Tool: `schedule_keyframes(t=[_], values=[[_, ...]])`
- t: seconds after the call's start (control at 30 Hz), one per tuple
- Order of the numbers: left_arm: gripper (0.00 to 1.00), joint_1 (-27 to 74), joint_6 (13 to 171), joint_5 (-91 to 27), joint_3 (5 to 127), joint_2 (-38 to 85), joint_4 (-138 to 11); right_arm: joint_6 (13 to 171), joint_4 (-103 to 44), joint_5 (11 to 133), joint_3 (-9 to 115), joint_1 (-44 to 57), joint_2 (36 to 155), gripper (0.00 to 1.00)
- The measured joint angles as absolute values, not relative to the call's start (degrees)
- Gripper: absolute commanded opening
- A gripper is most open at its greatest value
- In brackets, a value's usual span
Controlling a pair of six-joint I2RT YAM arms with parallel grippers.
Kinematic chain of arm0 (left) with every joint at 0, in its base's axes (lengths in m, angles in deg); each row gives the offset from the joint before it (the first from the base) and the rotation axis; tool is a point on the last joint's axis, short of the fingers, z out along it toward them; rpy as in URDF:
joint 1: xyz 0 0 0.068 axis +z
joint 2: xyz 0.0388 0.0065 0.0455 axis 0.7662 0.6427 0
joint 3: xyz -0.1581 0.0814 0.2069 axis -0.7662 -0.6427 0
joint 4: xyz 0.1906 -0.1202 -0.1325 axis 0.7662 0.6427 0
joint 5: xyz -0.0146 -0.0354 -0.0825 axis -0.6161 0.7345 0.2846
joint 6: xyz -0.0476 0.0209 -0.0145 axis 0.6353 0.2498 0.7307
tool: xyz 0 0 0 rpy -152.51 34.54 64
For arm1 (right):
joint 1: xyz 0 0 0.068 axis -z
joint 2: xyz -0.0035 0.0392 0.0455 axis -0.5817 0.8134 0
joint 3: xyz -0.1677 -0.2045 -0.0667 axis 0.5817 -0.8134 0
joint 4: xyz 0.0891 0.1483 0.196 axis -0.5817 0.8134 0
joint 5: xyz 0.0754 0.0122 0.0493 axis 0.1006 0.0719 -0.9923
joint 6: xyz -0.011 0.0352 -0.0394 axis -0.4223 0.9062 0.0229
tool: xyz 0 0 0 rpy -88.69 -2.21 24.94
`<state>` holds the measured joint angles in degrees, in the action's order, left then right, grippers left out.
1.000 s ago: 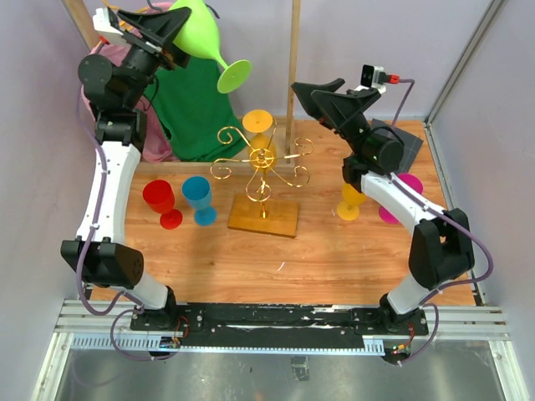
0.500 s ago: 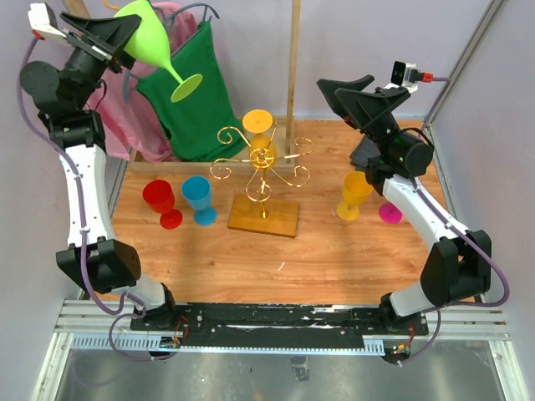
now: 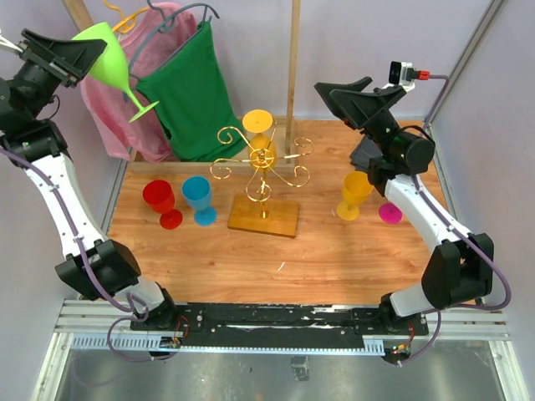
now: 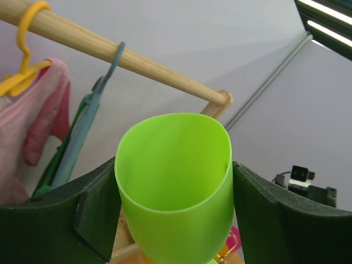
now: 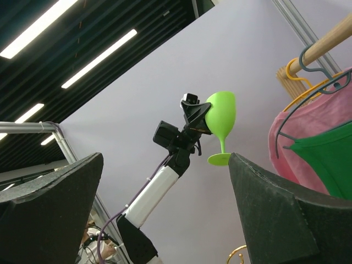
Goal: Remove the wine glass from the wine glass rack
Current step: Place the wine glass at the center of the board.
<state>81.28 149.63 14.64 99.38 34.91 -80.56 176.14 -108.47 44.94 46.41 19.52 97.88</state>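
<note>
Wood planks form the desk (image 3: pixel 334 251), and at its far edge stands a tall wooden clothes frame (image 3: pixel 293 67) with a green garment (image 3: pixel 188 100) and a pink garment (image 3: pixel 104 125) on hangers. At mid-desk is the gold wire rack on its square wooden base (image 3: pixel 261 167), with an orange-yellow glass (image 3: pixel 259 125) hanging on its far side.

The left end effector (image 3: pixel 88 50) is raised high at the far left, its jaws closed around the bowl of a lime-green plastic wine glass (image 4: pixel 176 165). This glass is well clear of the rack and tilted, with its foot just in front of the garments. The right end effector (image 3: pixel 351 93) hangs wide open at the far right, holding nothing.

Setting the glass down looks like the next step. It should probably come down towards the near left, away from the hangers and cloth, and be turned upright before release. A red glass (image 3: pixel 160 200) and a blue glass (image 3: pixel 199 198) crowd the left side, so bare wood nearer the arm's base seems safer. A yellow-orange glass (image 3: pixel 353 194) and a magenta glass (image 3: pixel 389 212) stand at the right.
</note>
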Motion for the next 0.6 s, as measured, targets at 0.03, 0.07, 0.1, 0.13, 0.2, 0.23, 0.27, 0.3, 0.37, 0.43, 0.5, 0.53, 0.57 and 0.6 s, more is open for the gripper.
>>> schedule_keyframes(t=[0.03, 0.07, 0.1, 0.13, 0.2, 0.23, 0.27, 0.3, 0.37, 0.43, 0.5, 0.53, 0.57, 0.6], values=[[0.72, 82.46, 148.19, 15.41, 99.12, 34.69, -80.28, 176.03, -108.1, 44.77, 46.43, 19.52, 97.77, 0.99], [0.72, 83.4, 146.9, 16.06, 98.9, 34.4, -79.97, 175.9, -107.83, 44.62, 46.43, 19.52, 97.71, 0.99], [0.72, 84.66, 144.98, 16.83, 98.55, 33.95, -79.4, 175.75, -107.62, 44.44, 46.43, 19.58, 97.64, 0.99], [0.72, 85.58, 143.27, 17.51, 98.14, 33.38, -78.92, 175.57, -107.31, 44.18, 46.43, 19.71, 97.55, 0.98], [0.72, 87.37, 139.16, 18.6, 97.06, 31.87, -77.92, 175.33, -106.65, 43.72, 46.43, 20.35, 97.38, 0.99], [0.72, 88.05, 137.19, 19.08, 96.43, 31.0, -77.44, 175.27, -106.41, 43.57, 46.43, 20.65, 97.31, 0.99], [0.72, 88.62, 135.16, 19.43, 95.77, 30.03, -77.02, 175.18, -106.17, 43.46, 46.43, 20.91, 97.23, 0.99], [0.72, 89.3, 133.06, 19.78, 94.92, 28.92, -76.63, 175.18, -106.02, 43.35, 46.43, 21.05, 97.16, 0.98], [0.72, 90.52, 129.54, 20.52, 93.57, 26.84, -75.95, 175.13, -105.52, 43.24, 46.43, 21.18, 97.03, 0.99], [0.72, 91.37, 125.85, 21.09, 91.73, 24.63, -75.67, 175.11, -105.21, 43.04, 46.43, 21.22, 97.01, 0.99], [0.73, 92.05, 122.64, 21.27, 89.55, 22.54, -75.38, 175.07, -104.77, 42.85, 46.45, 21.22, 97.01, 0.98], [0.73, 92.16, 121.04, 21.38, 88.41, 21.53, -75.1, 175.03, -104.64, 42.76, 46.45, 21.22, 97.01, 0.99], [0.73, 92.2, 119.16, 21.33, 86.73, 20.2, -74.83, 174.96, -104.42, 42.63, 46.58, 21.22, 97.01, 0.99], [0.73, 92.2, 117.15, 21.42, 84.91, 18.82, -74.33, 174.94, -104.1, 42.47, 46.87, 21.22, 97.01, 0.99]])
